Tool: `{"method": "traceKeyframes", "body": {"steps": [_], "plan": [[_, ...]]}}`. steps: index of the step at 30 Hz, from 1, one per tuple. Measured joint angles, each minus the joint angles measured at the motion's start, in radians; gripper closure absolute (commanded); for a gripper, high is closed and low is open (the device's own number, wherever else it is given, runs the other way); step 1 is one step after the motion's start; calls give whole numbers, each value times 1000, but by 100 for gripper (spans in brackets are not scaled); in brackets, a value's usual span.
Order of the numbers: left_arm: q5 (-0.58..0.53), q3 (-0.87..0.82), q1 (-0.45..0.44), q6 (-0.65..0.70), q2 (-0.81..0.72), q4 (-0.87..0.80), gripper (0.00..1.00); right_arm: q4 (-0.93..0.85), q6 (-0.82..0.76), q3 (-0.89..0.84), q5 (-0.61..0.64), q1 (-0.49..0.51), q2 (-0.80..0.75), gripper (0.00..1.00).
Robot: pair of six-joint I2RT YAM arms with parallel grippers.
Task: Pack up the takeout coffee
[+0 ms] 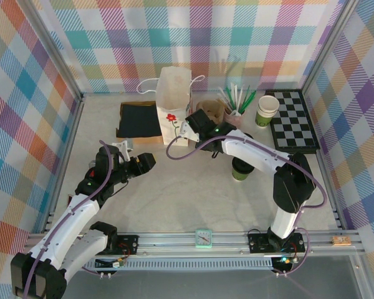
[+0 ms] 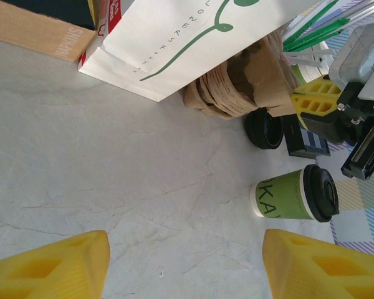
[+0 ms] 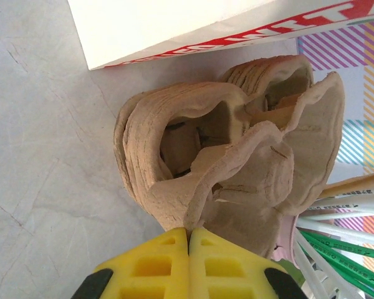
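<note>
1. Top external view.
   - Pale marbled desk point(image 1: 174, 199).
   - Tall white flower-printed paper bag point(image 1: 173, 99), upright at back centre.
   - Takeout coffee, a small green-and-cream paper cup with a round black plastic lid point(image 1: 240, 172): upright on the desk right of centre, partly hidden under the right forearm, well apart from the bag.
   - Right pincer point(image 1: 202, 119): between the bag and a stack of brown moulded-pulp cup carriers point(image 1: 212, 107).
   - Left pincer point(image 1: 146, 162): low over the desk, left of centre.
   - Lidless green-and-cream paper cup point(image 1: 267, 111) and pink cup of straws point(image 1: 235, 114) at back right; not for packing.

2. Left wrist view.
   - Left pincer point(image 2: 187, 265): yellow fingers spread wide, nothing between them.
   - Takeout coffee point(image 2: 293, 194): ahead and off to the right of the gap, not yet enclosed.

3. Right wrist view.
   - Right pincer point(image 3: 188, 255): yellow fingers pressed together, empty, tips right by the pulp stack.

4. Likely hazards from here, by judgement.
   - Cup toppled or lid popped: a careless swing of the right forearm hanging above it.
   - Off-centre grasp by the left pincer: cup pushed along the desk instead of caught.
   - Arm collision: both arms converging on the same patch.
   - Bag tipped or rim crumpled: cup lowered against the edge instead of through the mouth.
   - Pulp stack shoved into the straws: further advance of the right pincer.
</note>
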Motion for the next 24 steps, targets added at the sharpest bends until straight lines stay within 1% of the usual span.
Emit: {"method": "traceKeyframes", "body": {"steps": [7,10,15,17,21,24], "plan": [[0,0,0,0,1,0,34,-12,10,0,-27,0,0,87],[-1,0,0,0,1,0,34,-19,18,0,-42,0,0,81],[-5,0,0,1,1,0,34,-63,26,10,-80,0,0,66],[-8,0,0,1,1,0,34,-85,27,27,-95,0,0,62],[-8,0,0,1,1,0,34,-141,51,98,-168,-17,0,53],[-8,0,0,1,1,0,34,-171,68,156,-242,-45,0,49]]}}
